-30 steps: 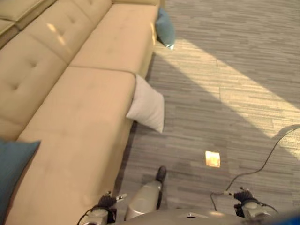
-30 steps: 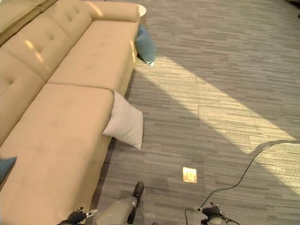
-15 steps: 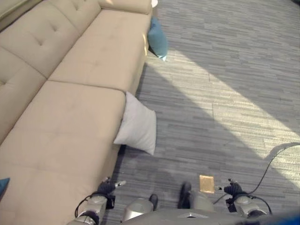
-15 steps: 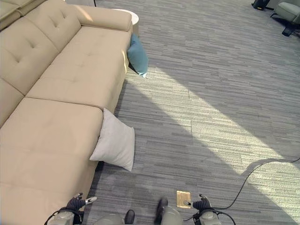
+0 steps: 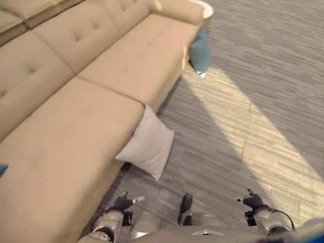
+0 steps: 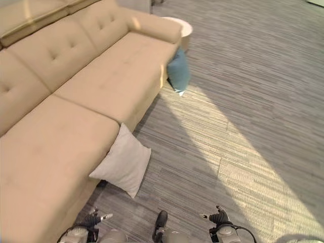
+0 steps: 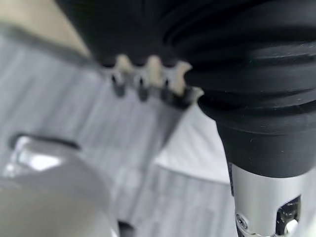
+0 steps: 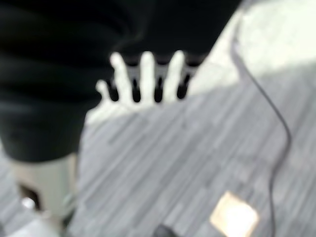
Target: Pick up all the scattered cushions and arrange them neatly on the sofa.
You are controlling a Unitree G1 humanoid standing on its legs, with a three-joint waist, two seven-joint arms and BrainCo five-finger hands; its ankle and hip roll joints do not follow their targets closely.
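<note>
A white cushion [image 5: 147,147] stands on the floor, leaning against the front of the beige sofa [image 5: 76,121]; it also shows past my left hand's fingers as the white cushion [image 7: 197,148]. At the sofa's far end a blue cushion [image 6: 178,72] leans against it on the floor. A sliver of another blue cushion [image 5: 2,169] lies on the seat at the near left. My left hand [image 5: 124,202] hangs low by the sofa's front, fingers [image 7: 143,81] relaxed and holding nothing. My right hand [image 5: 251,201] hangs low over the carpet, fingers [image 8: 143,74] straight and holding nothing.
A round white side table [image 6: 182,26] stands behind the sofa's far armrest. Grey striped carpet [image 6: 243,101] stretches to the right, crossed by a band of sunlight. A brass floor plate [image 8: 233,217] is set in the carpet near my right hand.
The whole picture has shifted as the camera moved, so the sofa and cushions now sit at a different angle. Both cushions stay against the sofa. Both hands still hang low.
</note>
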